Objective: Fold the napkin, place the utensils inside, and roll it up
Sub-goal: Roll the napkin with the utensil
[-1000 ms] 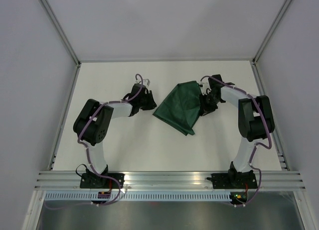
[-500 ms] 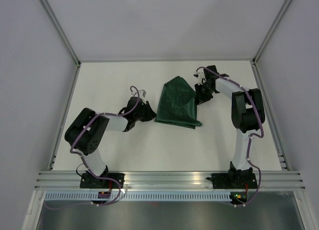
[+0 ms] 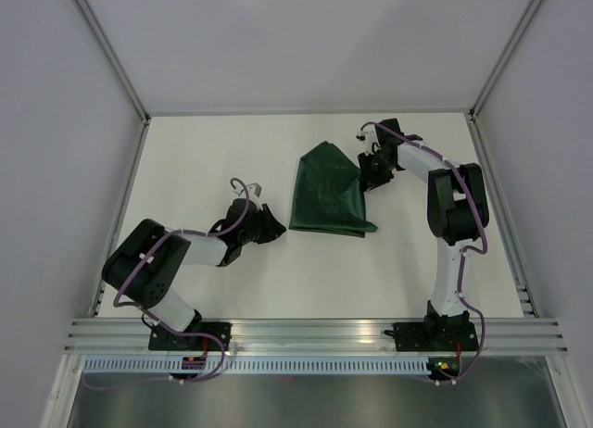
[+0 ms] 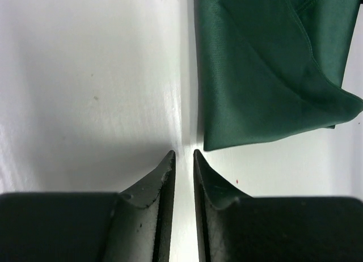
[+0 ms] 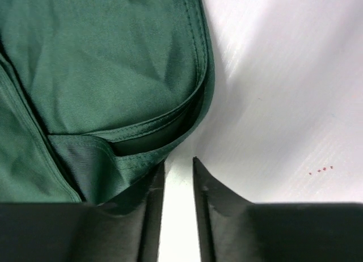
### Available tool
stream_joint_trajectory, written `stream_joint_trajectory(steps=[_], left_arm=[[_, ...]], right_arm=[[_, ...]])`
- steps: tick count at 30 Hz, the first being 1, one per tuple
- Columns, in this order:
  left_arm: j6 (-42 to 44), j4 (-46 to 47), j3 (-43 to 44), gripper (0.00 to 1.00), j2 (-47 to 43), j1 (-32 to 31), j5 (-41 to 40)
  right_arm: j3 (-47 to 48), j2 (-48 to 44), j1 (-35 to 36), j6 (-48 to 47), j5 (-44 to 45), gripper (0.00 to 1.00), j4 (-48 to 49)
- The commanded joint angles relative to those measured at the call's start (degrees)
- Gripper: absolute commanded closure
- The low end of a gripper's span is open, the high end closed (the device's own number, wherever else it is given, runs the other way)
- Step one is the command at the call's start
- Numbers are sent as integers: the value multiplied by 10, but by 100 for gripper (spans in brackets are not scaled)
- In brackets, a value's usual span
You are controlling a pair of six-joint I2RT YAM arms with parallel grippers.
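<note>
Surface: a white table closed in by pale grey walls, with a metal rail along its near edge.
Left gripper: fingers drawn almost together, only a thin slit of bare table showing between them. It holds nothing.
Left gripper, place: low over the table, its tips pointing right at the napkin's near-left corner, just beside it and not gripping it.
Right gripper: fingers likewise nearly closed, white table showing in the narrow gap and no cloth pinched there.
Right gripper, contact: the folded hem lies against the outer side of one finger. From above, the head sits at the napkin's far-right edge.
Napkin: dark green, folded over in layers, lying flat between the two grippers at mid-table, narrower at its far end; its stitched edge overlaps itself.
</note>
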Motion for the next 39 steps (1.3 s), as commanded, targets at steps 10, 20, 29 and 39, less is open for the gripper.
stream_joint_trajectory(steps=[10, 20, 29, 39], left_arm=[[32, -129, 21, 65, -181, -2, -80], [91, -252, 165, 55, -280, 12, -110], [123, -343, 275, 50, -347, 32, -121], [143, -379, 313, 50, -361, 33, -112]], right_arm=[[-33, -163, -26, -100, 63, 44, -1], [-194, -324, 79, -272, -22, 37, 28], [-297, -334, 204, -363, 3, 29, 105], [-274, -253, 265, -373, 10, 27, 138]])
